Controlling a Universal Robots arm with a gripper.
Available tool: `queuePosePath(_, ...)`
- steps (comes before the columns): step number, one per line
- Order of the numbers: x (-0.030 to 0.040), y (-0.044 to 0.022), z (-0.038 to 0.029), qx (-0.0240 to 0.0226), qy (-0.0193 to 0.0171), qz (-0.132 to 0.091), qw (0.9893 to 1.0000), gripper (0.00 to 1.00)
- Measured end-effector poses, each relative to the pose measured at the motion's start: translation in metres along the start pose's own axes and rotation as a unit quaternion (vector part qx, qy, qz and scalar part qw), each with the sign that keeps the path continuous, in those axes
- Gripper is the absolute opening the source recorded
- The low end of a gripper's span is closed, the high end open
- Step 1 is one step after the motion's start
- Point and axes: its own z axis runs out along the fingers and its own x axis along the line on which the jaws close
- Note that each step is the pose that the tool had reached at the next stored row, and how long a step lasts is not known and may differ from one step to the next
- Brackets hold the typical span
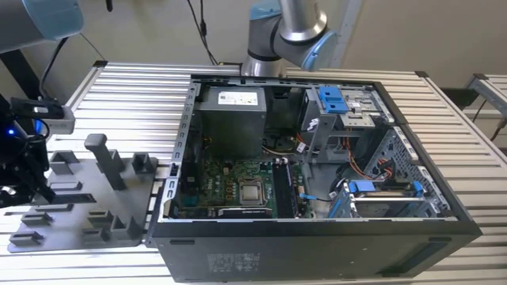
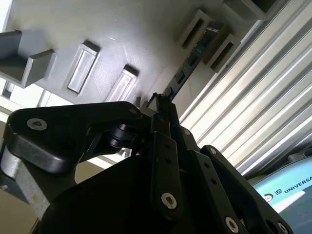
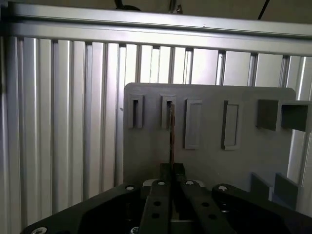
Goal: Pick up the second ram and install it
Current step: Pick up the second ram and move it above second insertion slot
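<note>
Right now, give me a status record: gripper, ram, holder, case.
gripper: shut on second ram, over the holder plate
second ram: on edge, lifted out of its holder plate slot
holder plate: grey, on slatted table, at the exterior view's left of computer case
computer case: open, motherboard exposed

Stands rooted by a grey-and-blue base joint (image 1: 284, 28) at the worktop's (image 1: 135, 89) far edge. Shows a second grey-blue elbow (image 1: 46, 15) in the exterior view's top left corner. Hangs black wrist hardware (image 1: 20, 166) down over the worktop's edge at the exterior view's left. Points the gripper (image 3: 171, 168) along the second ram (image 3: 171, 131), with linkage bars (image 3: 97, 209) splayed to either side. Presses both fingers (image 3: 158, 204) together on that stick's near end, as seen in both wrist views.
</note>
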Motion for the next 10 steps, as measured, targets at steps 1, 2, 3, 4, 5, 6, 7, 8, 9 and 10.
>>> queuePosePath(1,0.0000,0.0000,-0.0013,0.0000,0.0000,0.000,1.0000,0.14)
queuePosePath(2,0.0000,0.0000,-0.0026,0.0000,0.0000,0.000,1.0000,0.14)
queuePosePath(3,-0.0001,0.0000,-0.0040,0.0000,0.0000,0.000,1.0000,0.14)
queuePosePath(4,-0.0001,0.0000,-0.0052,0.0000,0.0000,0.000,1.0000,0.14)
queuePosePath(5,-0.0001,-0.0001,-0.0062,0.0000,0.0000,0.000,1.0000,0.14)
queuePosePath(6,-0.0001,0.0000,-0.0071,0.0000,0.0000,0.000,1.0000,0.14)
queuePosePath(7,-0.0001,-0.0001,-0.0081,0.0000,0.0000,0.000,1.0000,0.14)
queuePosePath(8,-0.0001,-0.0001,-0.0089,0.0000,0.0000,0.000,1.0000,0.14)
queuePosePath(9,-0.0002,-0.0001,-0.0099,0.0000,0.0000,0.000,1.0000,0.14)
queuePosePath(10,-0.0002,-0.0001,-0.0108,0.0000,0.0000,0.000,1.0000,0.14)
